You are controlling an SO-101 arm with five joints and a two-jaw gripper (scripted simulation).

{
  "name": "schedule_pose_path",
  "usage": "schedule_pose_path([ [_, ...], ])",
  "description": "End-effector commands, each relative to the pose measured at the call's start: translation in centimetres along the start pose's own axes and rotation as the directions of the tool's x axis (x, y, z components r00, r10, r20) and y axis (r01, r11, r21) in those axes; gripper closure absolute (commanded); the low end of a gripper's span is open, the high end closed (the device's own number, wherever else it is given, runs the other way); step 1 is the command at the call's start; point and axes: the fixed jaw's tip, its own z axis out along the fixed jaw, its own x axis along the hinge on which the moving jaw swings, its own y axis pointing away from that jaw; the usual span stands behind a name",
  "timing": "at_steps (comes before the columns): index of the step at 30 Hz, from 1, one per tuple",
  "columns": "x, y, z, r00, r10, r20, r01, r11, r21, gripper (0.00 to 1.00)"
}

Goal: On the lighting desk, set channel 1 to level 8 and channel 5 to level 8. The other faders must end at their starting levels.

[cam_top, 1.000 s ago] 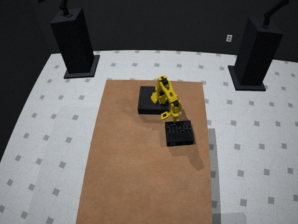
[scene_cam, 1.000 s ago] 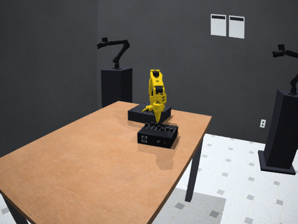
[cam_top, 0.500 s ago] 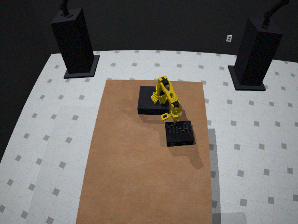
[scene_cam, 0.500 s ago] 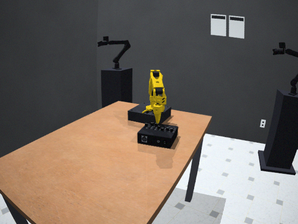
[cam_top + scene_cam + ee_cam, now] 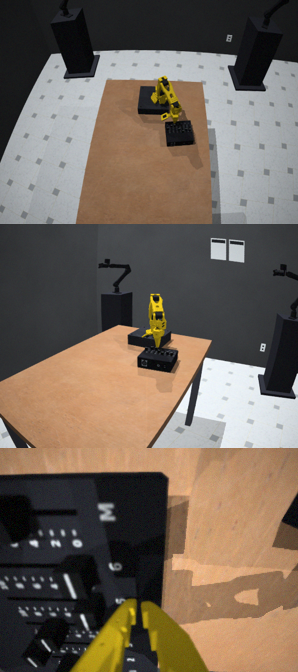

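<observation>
The black lighting desk (image 5: 179,133) lies on the wooden table in front of the arm's base and also shows in the exterior view (image 5: 157,358). My yellow gripper (image 5: 174,121) points down at the desk's edge nearest the arm's base, towards its left end, and is shut with nothing between the fingers. In the wrist view the shut fingertips hover by the label "5" (image 5: 119,600), just beyond the ends of the fader slots. The channel 6 fader cap (image 5: 75,582) and the master fader cap (image 5: 17,513) show above. Lower fader caps (image 5: 47,638) are partly hidden by the fingers.
The arm stands on a black base block (image 5: 151,100) behind the desk. The table's right edge (image 5: 206,130) runs close beside the desk. Two black pedestals (image 5: 75,42) (image 5: 256,55) with camera arms stand on the floor beyond the table.
</observation>
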Motion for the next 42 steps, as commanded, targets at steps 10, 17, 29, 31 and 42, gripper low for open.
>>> schedule_pose_path([
  [10,-0.23,0.13,0.26,1.000,0.003,0.006,-0.003,1.000,0.012,1.00],
  [17,-0.19,0.33,0.15,1.000,0.003,0.006,-0.003,1.000,0.012,1.00],
  [29,-0.18,0.51,0.07,1.000,0.003,0.006,-0.003,1.000,0.012,1.00],
  [31,-0.18,0.58,0.04,1.000,0.003,0.006,-0.003,1.000,0.012,1.00],
  [42,-0.17,0.68,0.01,1.000,0.003,0.006,-0.003,1.000,0.012,1.00],
])
